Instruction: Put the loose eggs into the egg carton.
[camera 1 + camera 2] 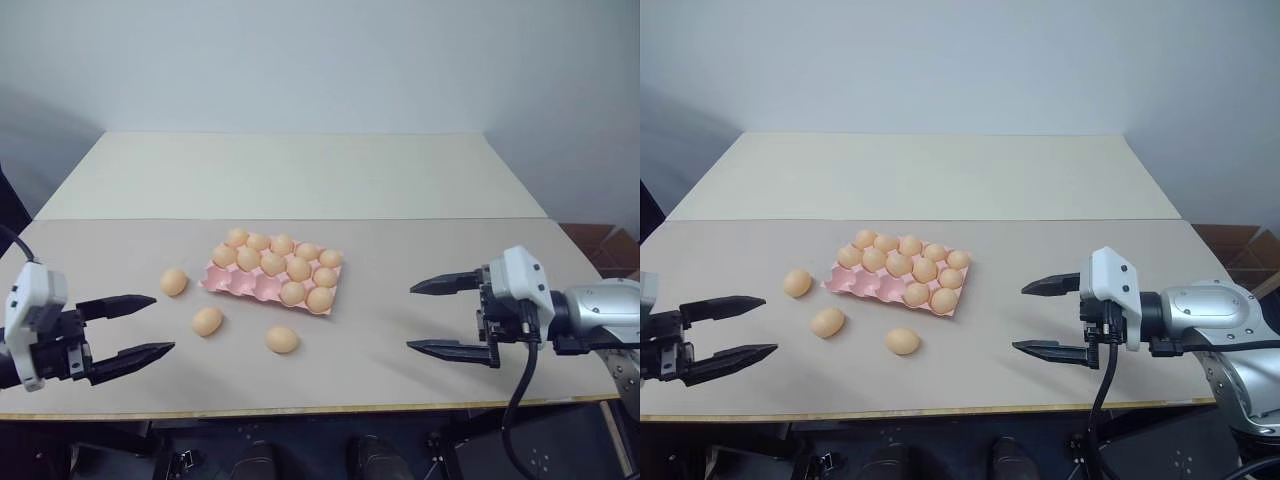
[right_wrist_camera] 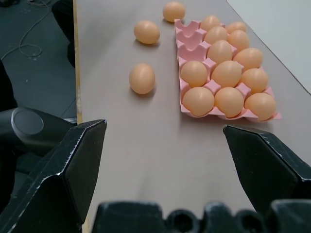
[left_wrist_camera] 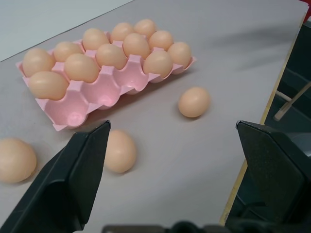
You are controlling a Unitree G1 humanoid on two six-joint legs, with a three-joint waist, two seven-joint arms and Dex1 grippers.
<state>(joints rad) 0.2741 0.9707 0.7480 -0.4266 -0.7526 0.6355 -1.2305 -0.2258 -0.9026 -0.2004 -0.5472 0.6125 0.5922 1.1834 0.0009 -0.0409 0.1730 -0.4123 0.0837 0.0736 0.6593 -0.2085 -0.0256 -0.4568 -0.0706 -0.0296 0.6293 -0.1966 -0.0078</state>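
Observation:
The pink egg carton (image 1: pixel 240 284) lies mid-table with several eggs in its cups; three cups at the left of its near row stand empty. Three loose eggs rest on the table beside it: one to its left (image 1: pixel 174 282), one in front-left (image 1: pixel 207 321), one in front (image 1: pixel 282 340). My left gripper (image 1: pixel 160 325) hovers open at the table's left, pointing toward the eggs, nothing between its fingers. My right gripper (image 1: pixel 412 318) is open at the right, pointing left, well apart from the carton. The left wrist view shows the carton (image 3: pixel 73 119) and the eggs (image 3: pixel 194 101).
The grey-beige table's front edge (image 1: pixel 300 410) runs just below both grippers. A lighter second tabletop (image 1: pixel 290 175) adjoins at the back. Cardboard boxes (image 1: pixel 605 245) stand off the right side. Bare table lies between the carton and the right gripper.

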